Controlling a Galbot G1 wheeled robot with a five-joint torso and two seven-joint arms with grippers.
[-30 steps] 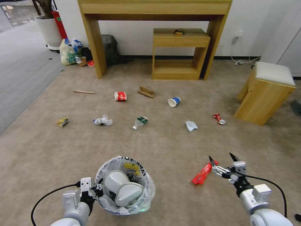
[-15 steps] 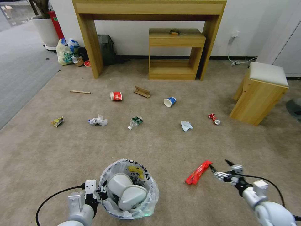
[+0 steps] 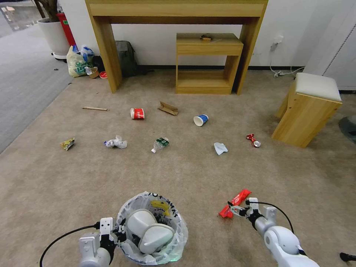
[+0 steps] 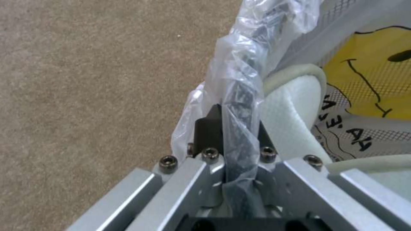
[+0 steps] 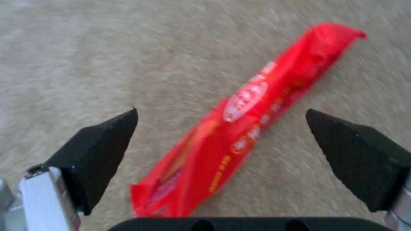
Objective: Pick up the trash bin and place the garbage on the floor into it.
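The trash bin (image 3: pixel 163 244), black with a crinkly printed bag, hangs low in front of me with two white slippers (image 3: pixel 150 230) inside. My left gripper (image 3: pixel 118 233) is shut on its bag-covered rim (image 4: pixel 240 80), one slipper (image 4: pixel 291 106) just right of the left gripper (image 4: pixel 233 118). A red wrapper (image 3: pixel 234 203) lies on the beige floor (image 3: pixel 185 174). My right gripper (image 3: pixel 237 209) is open low over it, and the wrapper (image 5: pixel 248 122) lies between the fingertips (image 5: pixel 102 147) of the right gripper (image 5: pixel 222 110). Farther off lie cups, a bottle, a can, paper and a stick.
A wooden desk (image 3: pixel 111 48) with a small shelf (image 3: pixel 207 44) stands at the wall, a padded stool (image 3: pixel 307 107) at the right. A yellow-green shopping bag (image 3: pixel 77 63) and grey backpack (image 3: pixel 125 55) sit at the back left beside grey carpet (image 3: pixel 22 85).
The camera shifted a little at first. My right gripper has dropped and moved left, from beside the red wrapper to over it. The left gripper still grips the bin.
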